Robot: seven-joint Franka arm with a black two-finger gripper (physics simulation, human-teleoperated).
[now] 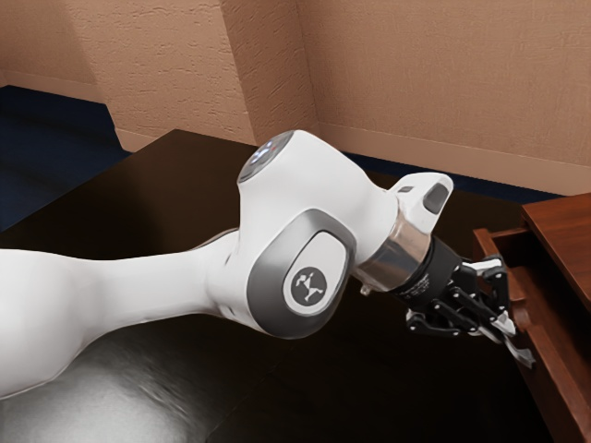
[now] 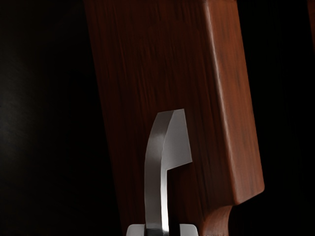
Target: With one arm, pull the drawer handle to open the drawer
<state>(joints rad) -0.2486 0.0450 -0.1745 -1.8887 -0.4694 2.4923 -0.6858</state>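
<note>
We see the white arm (image 1: 305, 240) reaching across the dark table (image 1: 138, 185) toward the edge at the exterior view's right, where a reddish wooden cabinet (image 1: 565, 231) stands. The drawer (image 1: 552, 383) is there too, standing partly out of the cabinet, with its dark inside open to view behind the front panel. Our black gripper (image 1: 513, 334) is right against that front panel. From the wrist view we look along the drawer (image 2: 147, 64) front (the wood grain runs lengthwise), and the grey metal handle (image 2: 165, 157) rises from it in a bent strip. The strip's near end passes between our two pale fingertips (image 2: 135, 230), with a gap between it and the right one, so the jaws are around the handle but not clamped on it.
</note>
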